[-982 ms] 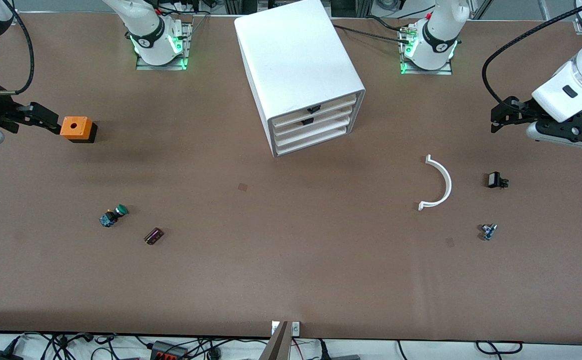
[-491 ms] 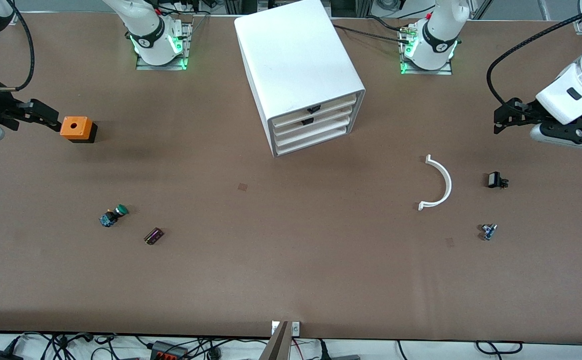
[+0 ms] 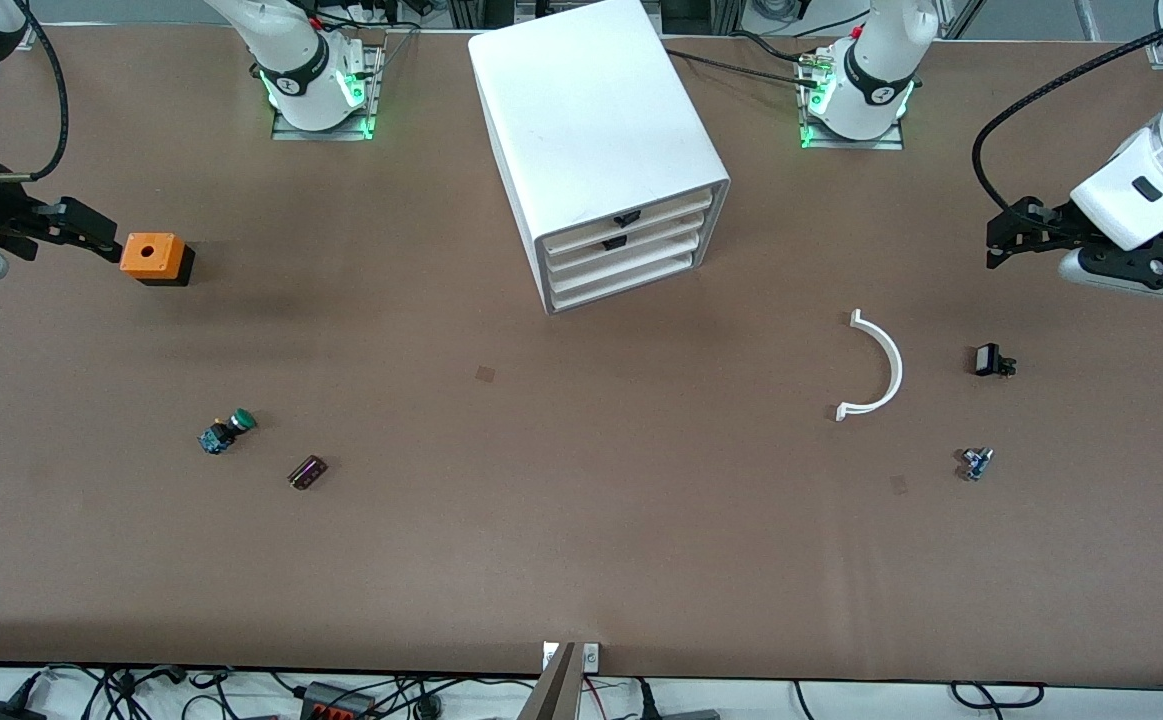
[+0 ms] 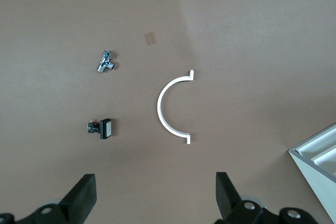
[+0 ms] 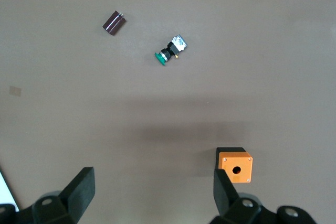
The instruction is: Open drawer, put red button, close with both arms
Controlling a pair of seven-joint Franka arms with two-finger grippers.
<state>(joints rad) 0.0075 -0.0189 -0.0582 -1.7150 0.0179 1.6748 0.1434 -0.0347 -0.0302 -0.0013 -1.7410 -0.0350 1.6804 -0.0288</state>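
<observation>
The white four-drawer cabinet [image 3: 596, 130] stands between the two arm bases. Its drawer [image 3: 651, 237], second from the top, is pushed in, and its small black handle [image 3: 614, 242] shows. No red button shows in any view. My left gripper [image 3: 1003, 238] hangs open over bare table at the left arm's end, with nothing between its fingers [image 4: 155, 184]. My right gripper [image 3: 89, 238] hangs open over the table at the right arm's end, just beside the orange box [image 3: 153, 257]. One finger of the right gripper [image 5: 153, 182] overlaps the orange box [image 5: 235, 166] in the right wrist view.
A green-capped button [image 3: 228, 431] and a small dark block [image 3: 307, 472] lie toward the right arm's end. A white curved piece [image 3: 844, 409], a small black part [image 3: 991, 360] and a metal fitting [image 3: 976, 462] lie toward the left arm's end.
Both arms have drifted slightly, the left one outward and the right one toward the back, then stopped. Nothing on the table has moved.
</observation>
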